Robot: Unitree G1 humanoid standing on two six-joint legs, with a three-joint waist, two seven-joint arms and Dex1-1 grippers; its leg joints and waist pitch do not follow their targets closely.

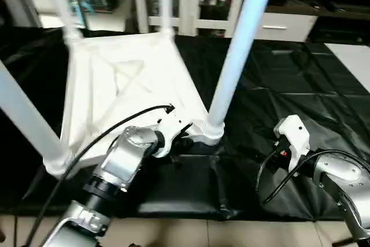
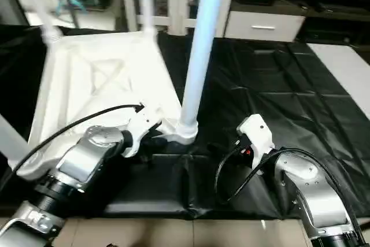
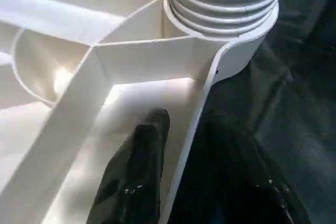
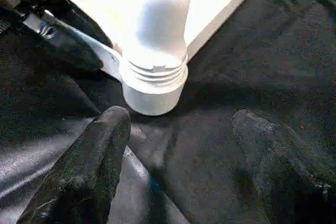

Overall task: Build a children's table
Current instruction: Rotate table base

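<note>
With your left gripper [image 3: 194,192] straddling the upturned tabletop's [image 1: 115,79] rim beside the near corner leg [image 1: 234,56], jaws loosely apart, and your right gripper [image 4: 184,182] spread empty just short of that socket [image 4: 153,85], any sideways tug could tip the table.

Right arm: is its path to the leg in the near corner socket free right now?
Probably yes. The right gripper stands open, facing the leg at its socket, with bare black sheet between; the left gripper sits on the far side.
</note>
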